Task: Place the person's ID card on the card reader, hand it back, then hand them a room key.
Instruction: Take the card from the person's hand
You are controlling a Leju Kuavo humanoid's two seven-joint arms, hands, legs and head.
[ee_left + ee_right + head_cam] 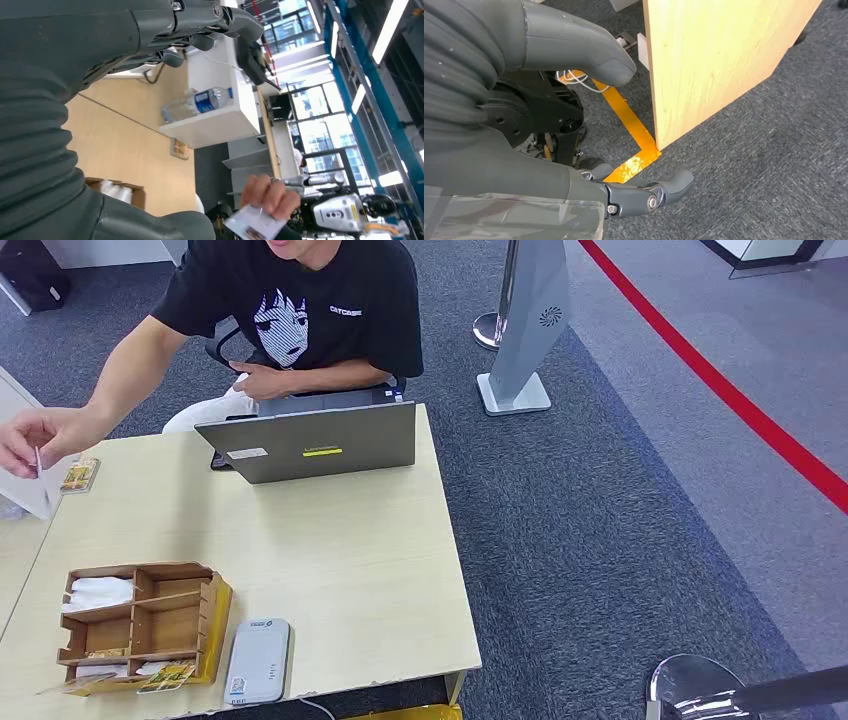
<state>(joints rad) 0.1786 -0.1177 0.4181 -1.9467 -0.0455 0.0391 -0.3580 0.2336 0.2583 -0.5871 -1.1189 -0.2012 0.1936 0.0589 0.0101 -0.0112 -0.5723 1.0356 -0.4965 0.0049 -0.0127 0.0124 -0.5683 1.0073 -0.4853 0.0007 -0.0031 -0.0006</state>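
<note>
A laptop (pixel 312 443) stands on the table (pixel 380 570) before the person (pixel 300 310).

Each robot hand, left (pixel 200 22) and right (pixel 589 125), has a grey ribbed rubber-like cover, a thick smooth grey thumb and darker fingers with small screws.

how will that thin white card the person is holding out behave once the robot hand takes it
The thin white card looks flat and light, so probably stiff but slippery. Pinched by the person's hand at one edge, it likely twists easily in a loose grip.
</note>
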